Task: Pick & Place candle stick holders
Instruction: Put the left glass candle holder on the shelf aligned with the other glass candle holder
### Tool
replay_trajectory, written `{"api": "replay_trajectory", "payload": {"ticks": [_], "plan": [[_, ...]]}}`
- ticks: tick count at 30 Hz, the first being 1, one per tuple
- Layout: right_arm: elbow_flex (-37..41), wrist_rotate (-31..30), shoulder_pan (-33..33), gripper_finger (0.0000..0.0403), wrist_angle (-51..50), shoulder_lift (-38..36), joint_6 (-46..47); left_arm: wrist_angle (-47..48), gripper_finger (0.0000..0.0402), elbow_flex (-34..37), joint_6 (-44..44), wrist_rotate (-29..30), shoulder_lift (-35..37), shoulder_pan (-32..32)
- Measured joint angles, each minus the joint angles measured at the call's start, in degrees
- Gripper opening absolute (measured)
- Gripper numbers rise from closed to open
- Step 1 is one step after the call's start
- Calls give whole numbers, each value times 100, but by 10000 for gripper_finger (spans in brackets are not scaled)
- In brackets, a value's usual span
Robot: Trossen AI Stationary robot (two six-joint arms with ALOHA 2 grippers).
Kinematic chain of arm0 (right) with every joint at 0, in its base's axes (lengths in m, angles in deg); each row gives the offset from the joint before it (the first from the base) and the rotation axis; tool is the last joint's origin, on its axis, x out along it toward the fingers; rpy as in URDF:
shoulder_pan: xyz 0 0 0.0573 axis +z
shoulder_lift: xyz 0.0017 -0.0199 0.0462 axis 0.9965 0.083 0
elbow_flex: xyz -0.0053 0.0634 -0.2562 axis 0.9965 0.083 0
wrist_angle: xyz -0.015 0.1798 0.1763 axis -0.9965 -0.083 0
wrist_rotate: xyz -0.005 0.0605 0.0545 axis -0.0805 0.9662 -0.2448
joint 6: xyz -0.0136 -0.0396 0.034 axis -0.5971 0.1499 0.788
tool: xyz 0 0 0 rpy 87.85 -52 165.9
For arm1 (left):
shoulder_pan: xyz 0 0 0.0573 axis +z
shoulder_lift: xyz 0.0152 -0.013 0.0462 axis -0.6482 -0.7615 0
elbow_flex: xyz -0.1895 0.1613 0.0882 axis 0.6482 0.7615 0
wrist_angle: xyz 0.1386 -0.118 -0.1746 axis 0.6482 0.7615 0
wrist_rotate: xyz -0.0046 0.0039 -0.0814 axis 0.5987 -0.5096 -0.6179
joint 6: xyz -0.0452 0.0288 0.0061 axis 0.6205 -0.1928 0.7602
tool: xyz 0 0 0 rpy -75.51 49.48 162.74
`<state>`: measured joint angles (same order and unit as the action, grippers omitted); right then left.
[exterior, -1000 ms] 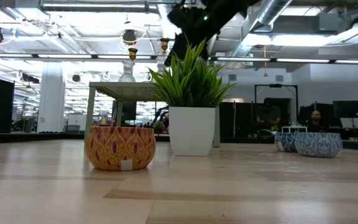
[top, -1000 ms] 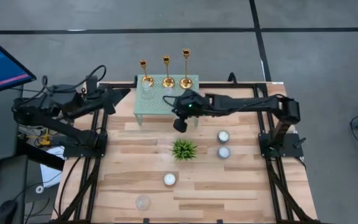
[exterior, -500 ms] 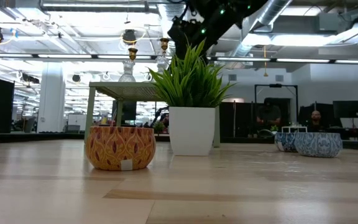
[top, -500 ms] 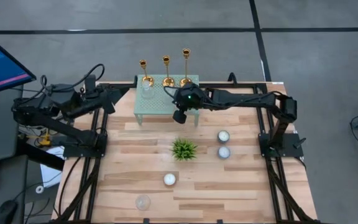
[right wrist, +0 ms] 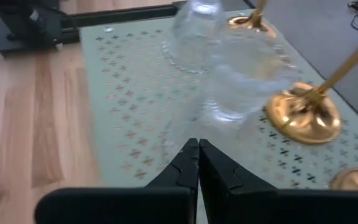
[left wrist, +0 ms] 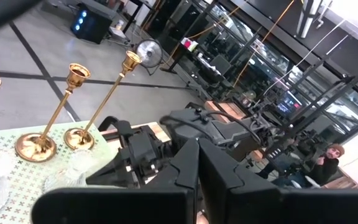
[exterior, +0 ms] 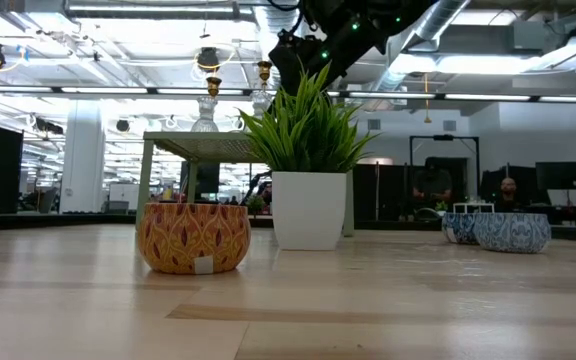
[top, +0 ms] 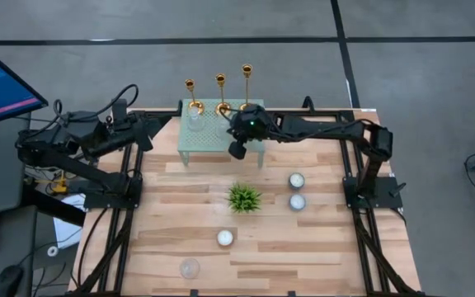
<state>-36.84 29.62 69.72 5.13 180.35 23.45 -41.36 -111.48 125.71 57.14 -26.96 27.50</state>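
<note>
Both sets of jaws look pressed together with nothing between them, judging by each wrist view, where the dark fingers meet along a thin seam. Going left to right on my overhead view: my left gripper (top: 165, 121) waits at the table's back left corner, near the small green raised stand (top: 190, 142) but not over it. On the stand's far edge stand the three gold candlesticks, all upright, so their long axes run straight up: the shortest (top: 193, 96) on the left, the middle one (top: 222, 93) just beside it, the tallest (top: 246, 87) on the right. Clear glass cups (right wrist: 241, 68) sit on the stand in front of them. My right gripper (top: 238, 149) hangs over the stand's right part, and from its wrist camera a gold base (right wrist: 303, 116) lies ahead and off to one side, past the glass. I judge the right arm the nearer one by far, and the coming move depends on spreading these fingers and coming at a thin stem sideways, clear of the glass.
</note>
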Motion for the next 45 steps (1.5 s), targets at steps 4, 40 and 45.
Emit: {"api": "replay_trajectory", "payload": {"ticks": [4, 40, 45], "plan": [[0, 23, -125, 0, 130, 1, -31, 0, 5, 0, 1, 7, 0, 0], [-4, 176, -75, 0, 290, 302, -147, -17, 8, 2, 1, 5, -2, 0], [-4, 174, -212, 0, 345, 302, -146, -17, 11, 2, 1, 5, -2, 0]]}}
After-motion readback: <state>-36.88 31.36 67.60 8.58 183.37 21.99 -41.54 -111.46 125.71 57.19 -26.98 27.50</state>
